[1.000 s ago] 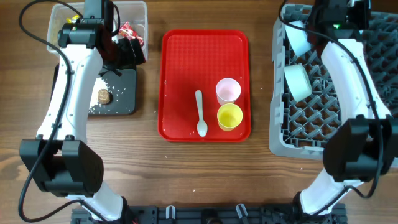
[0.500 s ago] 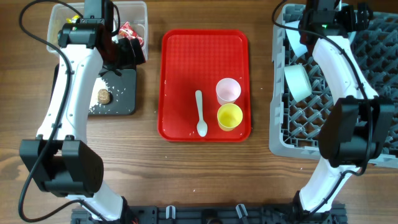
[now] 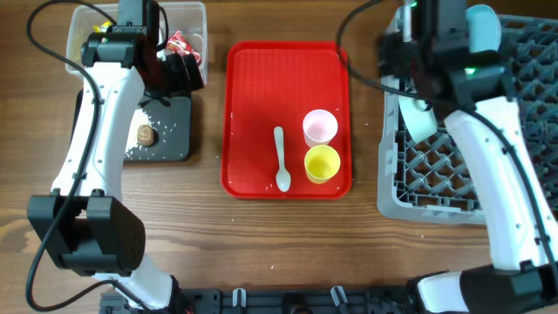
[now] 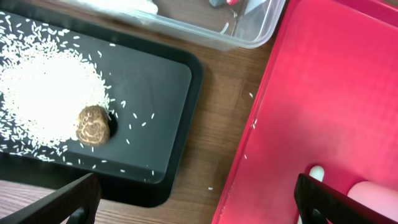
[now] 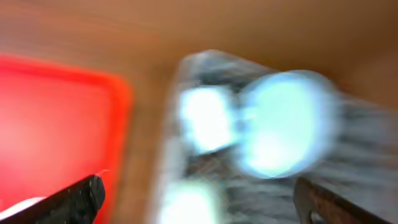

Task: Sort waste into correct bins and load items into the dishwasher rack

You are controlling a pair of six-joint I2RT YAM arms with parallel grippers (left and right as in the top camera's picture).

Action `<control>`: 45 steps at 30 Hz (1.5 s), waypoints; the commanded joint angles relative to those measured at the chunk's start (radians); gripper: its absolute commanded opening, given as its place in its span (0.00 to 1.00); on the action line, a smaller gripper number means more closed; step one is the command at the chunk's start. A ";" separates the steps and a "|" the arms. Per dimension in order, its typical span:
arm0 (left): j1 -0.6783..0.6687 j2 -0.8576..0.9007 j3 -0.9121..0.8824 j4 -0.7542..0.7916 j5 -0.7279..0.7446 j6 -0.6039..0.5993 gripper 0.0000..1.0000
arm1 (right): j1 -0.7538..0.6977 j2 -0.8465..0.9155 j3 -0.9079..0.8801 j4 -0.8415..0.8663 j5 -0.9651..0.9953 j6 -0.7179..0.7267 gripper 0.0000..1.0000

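My left gripper (image 3: 179, 74) (image 4: 199, 200) hovers open and empty over the gap between the black tray (image 4: 168, 81) and the red tray. Loose rice (image 4: 37, 93) and a round brown piece (image 4: 93, 123) (image 3: 146, 134) lie in the black tray. The clear tub (image 3: 83, 19) behind it holds a red wrapper (image 3: 181, 42). A pink cup (image 3: 320, 127), a yellow cup (image 3: 322, 163) and a white spoon (image 3: 281, 159) rest on the red tray. My right gripper (image 3: 408, 63) (image 5: 202, 202) is open and empty above the left edge of the grey rack (image 3: 514, 166). Light-blue dishes (image 3: 482, 26) (image 3: 423, 122) sit in the rack.
The flat red serving tray (image 3: 261, 78) lies at the table's middle, between the bins and the rack. The right wrist view is smeared by motion and shows pale blue blobs (image 5: 286, 130) over grey lattice. Stray rice grains dot the wood by the black tray.
My right arm has swung left from the rack's back to its left edge. A light-blue dish now shows at the rack's back. The left arm has not moved.
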 commanded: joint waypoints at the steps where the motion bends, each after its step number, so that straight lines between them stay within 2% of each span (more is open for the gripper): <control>1: 0.001 0.006 -0.003 -0.001 -0.014 0.002 1.00 | -0.001 0.042 -0.060 -0.040 -0.518 0.231 0.91; 3: 0.001 0.006 -0.003 -0.001 -0.013 0.002 1.00 | -0.001 0.060 -0.150 -0.024 -0.550 0.267 0.85; 7: 0.001 0.006 -0.003 -0.001 -0.013 0.002 1.00 | -0.001 0.070 -0.332 0.092 -0.678 0.272 0.82; 10: 0.001 0.006 -0.003 -0.001 -0.013 0.002 1.00 | -0.001 0.076 -0.424 0.191 -0.680 0.272 0.76; 13: 0.001 0.006 -0.003 0.010 -0.012 0.002 1.00 | -0.001 0.075 -0.443 0.212 -0.675 0.261 0.74; 14: 0.001 0.006 -0.003 0.083 -0.005 0.002 1.00 | -0.002 0.071 -0.440 0.227 -0.676 0.260 0.74; 16: 0.001 0.006 -0.003 0.108 0.006 0.002 1.00 | -0.015 0.060 -0.420 0.224 -0.676 0.253 0.75; 18: 0.001 0.006 -0.003 0.120 0.015 0.002 1.00 | -0.046 0.021 -0.367 0.204 -0.676 0.233 0.76; 19: 0.001 0.006 -0.003 0.117 0.022 0.001 1.00 | -0.080 -0.030 -0.336 0.191 -0.676 0.218 0.79; 21: 0.001 0.006 -0.003 0.136 0.148 -0.009 1.00 | -0.135 -0.117 -0.322 0.177 -0.649 0.205 0.84; 23: -0.009 0.016 -0.003 0.185 0.317 -0.089 1.00 | -0.224 -0.227 -0.322 0.155 -0.595 0.205 0.88; 26: -0.126 0.040 -0.016 0.279 0.349 -0.125 0.99 | -0.338 -0.338 -0.322 0.115 -0.525 0.189 0.95; 28: -0.243 0.073 -0.016 0.311 0.294 -0.125 0.91 | -0.377 -0.359 -0.322 0.087 -0.503 0.181 0.95; 31: -0.417 0.147 -0.016 0.322 0.215 -0.079 0.92 | -0.390 -0.351 -0.325 0.058 -0.503 0.181 0.95; 34: -0.515 0.222 -0.016 0.322 0.194 -0.073 0.92 | -0.390 -0.338 -0.325 0.051 -0.503 0.181 0.95; 35: -0.537 0.246 -0.016 0.322 0.175 -0.073 0.89 | -0.390 -0.336 -0.325 0.047 -0.503 0.182 0.96; 37: -0.563 0.289 -0.016 0.309 0.143 -0.077 0.75 | -0.390 -0.336 -0.325 0.045 -0.503 0.181 0.96; 40: -0.560 0.305 -0.016 0.291 0.142 -0.076 0.65 | -0.390 -0.336 -0.325 0.042 -0.503 0.182 0.96; 41: -0.560 0.305 -0.016 0.291 0.139 -0.076 0.58 | -0.390 -0.336 -0.325 0.042 -0.504 0.182 0.96; 42: -0.560 0.306 -0.017 0.291 0.139 -0.076 0.34 | -0.390 -0.336 -0.325 0.042 -0.504 0.183 0.96; 43: -0.560 0.306 -0.017 0.291 0.137 -0.076 0.25 | -0.390 -0.336 -0.325 0.042 -0.504 0.183 0.96; 44: -0.560 0.306 -0.017 0.292 0.124 -0.076 0.04 | -0.390 -0.336 -0.331 0.042 -0.504 0.184 0.96; 45: -0.560 0.306 -0.016 0.292 0.125 -0.076 0.04 | -0.390 -0.336 -0.334 0.040 -0.504 0.185 0.96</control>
